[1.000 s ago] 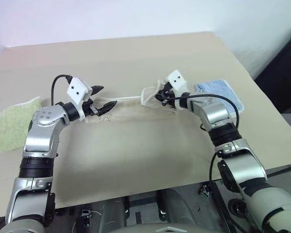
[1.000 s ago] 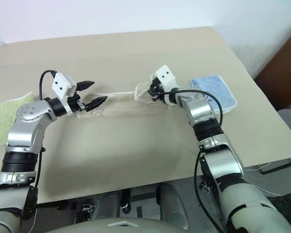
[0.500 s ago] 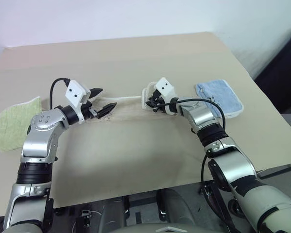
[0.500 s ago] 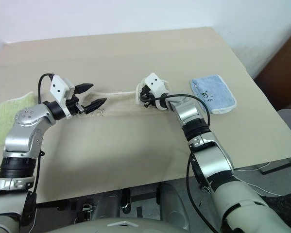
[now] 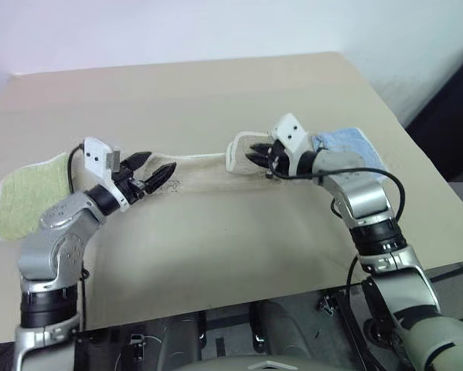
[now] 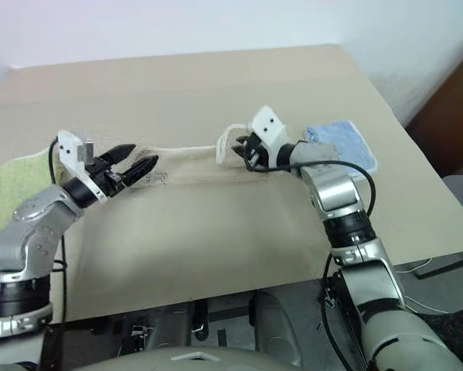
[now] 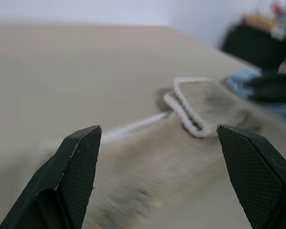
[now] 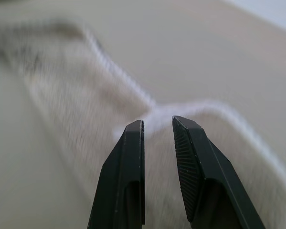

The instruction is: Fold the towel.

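Both arms draw slightly apart | left gripper wide open, empty | right gripper nearly closed, empty, above beige terry towel mid-table | risk: bunched, uneven fold

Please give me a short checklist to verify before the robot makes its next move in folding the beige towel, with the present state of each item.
1. Beige towel lies stretched on the table: ok.
2. Left end effector open over the towel's left end: ok; holds nothing.
3. Right end effector at the folded-over right corner, fingers narrowly apart: cannot tell if cloth is pinched.
4. White corded edge visible at that corner: ok.
5. Green towel and blue towel lie apart from the beige one: ok.
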{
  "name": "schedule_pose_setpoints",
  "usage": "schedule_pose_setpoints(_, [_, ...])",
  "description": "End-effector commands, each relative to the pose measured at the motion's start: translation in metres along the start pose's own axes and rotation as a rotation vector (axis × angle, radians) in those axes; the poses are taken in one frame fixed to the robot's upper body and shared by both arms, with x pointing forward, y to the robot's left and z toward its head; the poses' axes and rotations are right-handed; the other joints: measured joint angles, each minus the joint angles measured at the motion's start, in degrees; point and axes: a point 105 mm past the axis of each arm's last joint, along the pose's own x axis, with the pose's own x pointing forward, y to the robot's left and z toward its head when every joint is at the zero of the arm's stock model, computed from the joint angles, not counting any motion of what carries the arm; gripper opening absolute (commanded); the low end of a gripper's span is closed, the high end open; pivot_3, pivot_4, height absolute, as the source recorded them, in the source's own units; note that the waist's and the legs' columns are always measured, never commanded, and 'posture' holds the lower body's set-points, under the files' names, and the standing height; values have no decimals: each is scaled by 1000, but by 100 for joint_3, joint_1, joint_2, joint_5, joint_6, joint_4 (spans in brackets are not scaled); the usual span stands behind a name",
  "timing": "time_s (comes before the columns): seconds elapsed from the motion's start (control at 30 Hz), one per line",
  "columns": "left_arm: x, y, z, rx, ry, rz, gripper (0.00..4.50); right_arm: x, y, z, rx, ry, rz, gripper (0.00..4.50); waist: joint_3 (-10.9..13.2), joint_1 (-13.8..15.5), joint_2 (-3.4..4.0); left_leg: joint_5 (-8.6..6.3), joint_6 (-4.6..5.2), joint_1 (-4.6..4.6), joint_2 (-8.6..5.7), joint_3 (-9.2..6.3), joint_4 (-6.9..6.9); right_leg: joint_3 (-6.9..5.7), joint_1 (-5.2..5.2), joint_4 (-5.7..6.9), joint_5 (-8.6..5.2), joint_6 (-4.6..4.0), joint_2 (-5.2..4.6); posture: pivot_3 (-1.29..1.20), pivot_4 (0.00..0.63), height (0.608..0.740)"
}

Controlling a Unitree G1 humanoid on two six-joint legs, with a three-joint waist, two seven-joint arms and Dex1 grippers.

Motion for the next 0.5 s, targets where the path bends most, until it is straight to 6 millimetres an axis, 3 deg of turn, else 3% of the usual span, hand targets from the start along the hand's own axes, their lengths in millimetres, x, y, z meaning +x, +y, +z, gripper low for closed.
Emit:
schedule_pose_setpoints(0.03, [-15, -6, -13, -140, 44, 102, 4426, -8, -3, 19, -63, -51, -17, 945, 0, 3, 0, 0, 0, 4, 2, -2, 1, 0, 1, 2, 0, 0, 4, 0, 150, 740])
schedule_pose_setpoints(0.13, [-21, 0, -19, -314, 9, 217, 4479, -9, -5, 16, -62, -47, -20, 945, 0, 28, -1, 0, -1, 32, 4, -10, 10, -4, 31, 5, -1, -2, 7, 0, 150, 740])
schedule_pose_setpoints(0.33, [-32, 9, -36, -490, 22, 425, 4479, -9, -5, 10, -66, -33, -1, 945, -1, 8, -4, -9, -4, 90, 0, -14, 29, 8, 95, -15, -1, -34, -13, 0, 150, 740])
schedule_pose_setpoints(0.5, [-20, 25, -43, -622, 17, 551, 4479, -5, -4, 12, -59, -45, 10, 945, -2, 23, -4, -9, -3, 89, -2, -13, 23, 12, 88, -17, 2, -39, -14, 0, 150, 740])
